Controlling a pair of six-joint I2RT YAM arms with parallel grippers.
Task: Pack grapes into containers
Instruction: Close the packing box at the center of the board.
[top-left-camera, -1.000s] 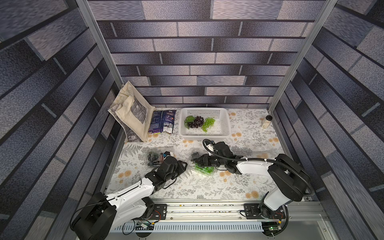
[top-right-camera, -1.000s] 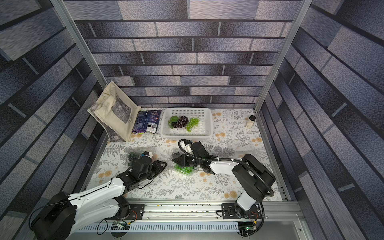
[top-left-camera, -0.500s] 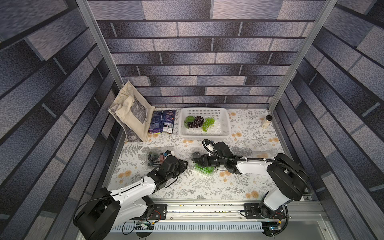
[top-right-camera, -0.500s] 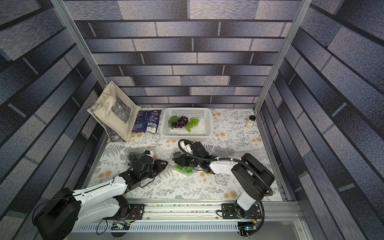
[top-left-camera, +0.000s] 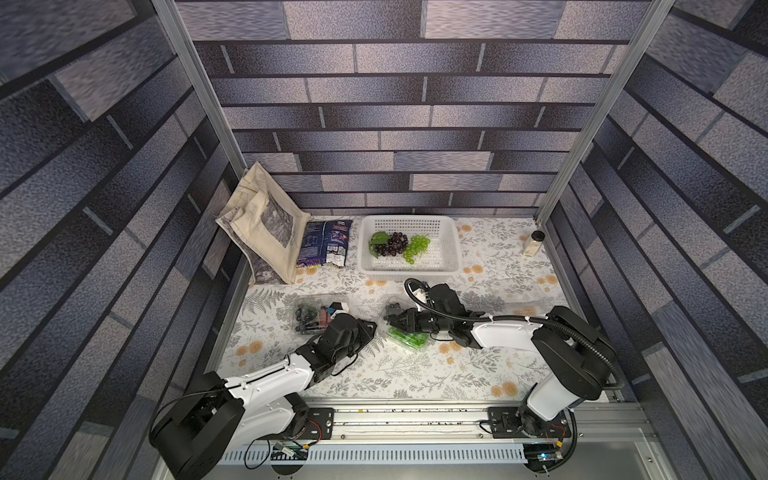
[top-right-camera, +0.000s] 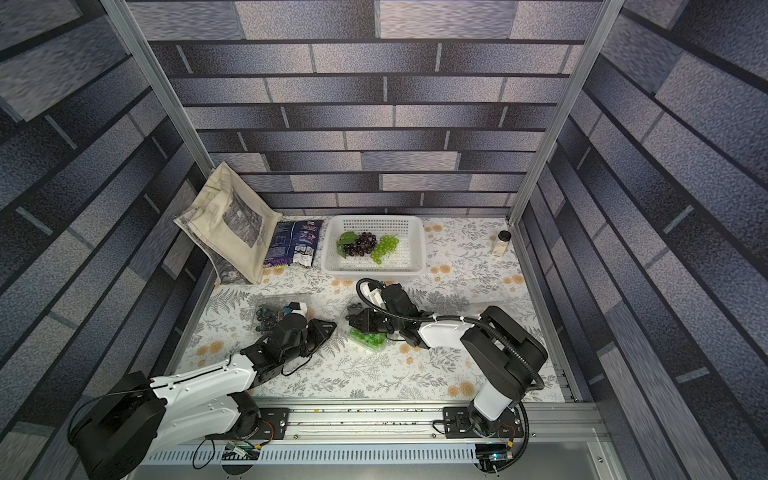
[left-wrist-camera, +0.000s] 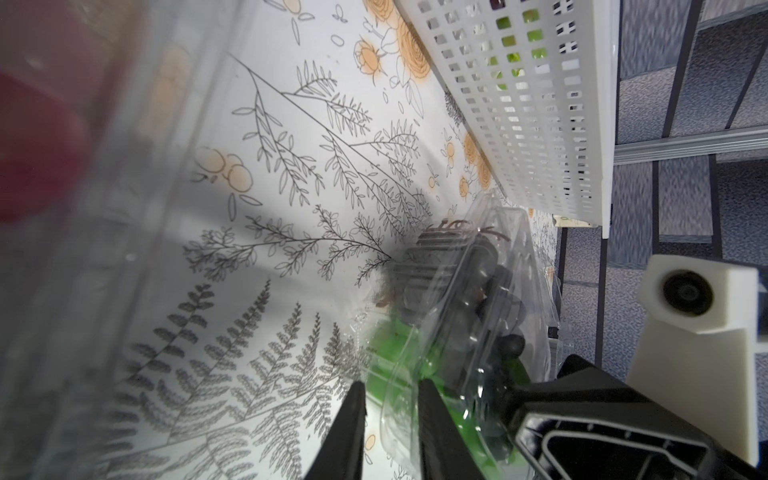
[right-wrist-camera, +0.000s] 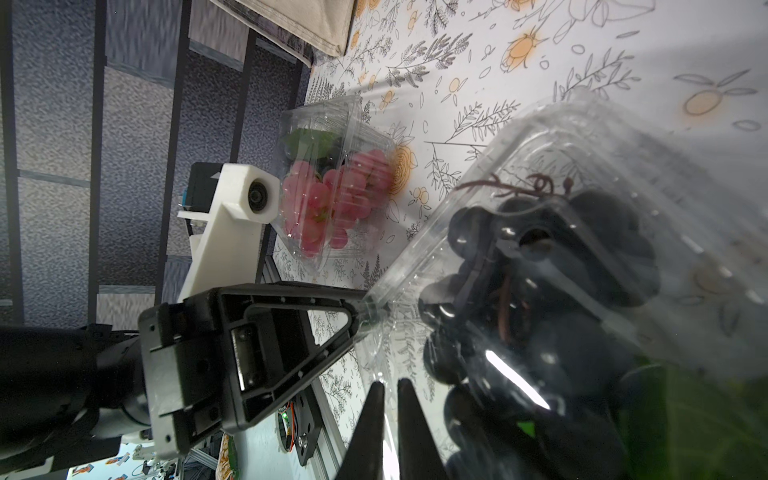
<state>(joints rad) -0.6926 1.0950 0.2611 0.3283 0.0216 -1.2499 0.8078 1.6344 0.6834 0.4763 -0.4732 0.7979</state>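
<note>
Near the table's middle lies a clear container (top-left-camera: 405, 330) holding green grapes (top-left-camera: 409, 338) and dark grapes (right-wrist-camera: 561, 249). My right gripper (top-left-camera: 390, 320) reaches over it from the right. Its jaws (right-wrist-camera: 390, 390) are pinched on the container's thin clear rim. My left gripper (top-left-camera: 371, 328) meets the same container's near-left corner (right-wrist-camera: 365, 305). Its fingers (left-wrist-camera: 432, 415) stand close together with the clear lip between them. A second container (top-left-camera: 316, 316) with red grapes (right-wrist-camera: 332, 195) lies to the left. Dark and pale green grapes (top-left-camera: 401, 245) lie in the white basket (top-left-camera: 451, 257).
A third clear container (top-left-camera: 515, 291) lies at the right, nothing visible inside. At the back left a cloth bag (top-left-camera: 262, 224) leans on the wall beside a snack packet (top-left-camera: 324, 245). A small jar (top-left-camera: 534, 243) stands at the back right corner.
My left gripper has edged right onto the middle container's corner and its jaws have narrowed. The right gripper has stayed on the container, closing slightly.
</note>
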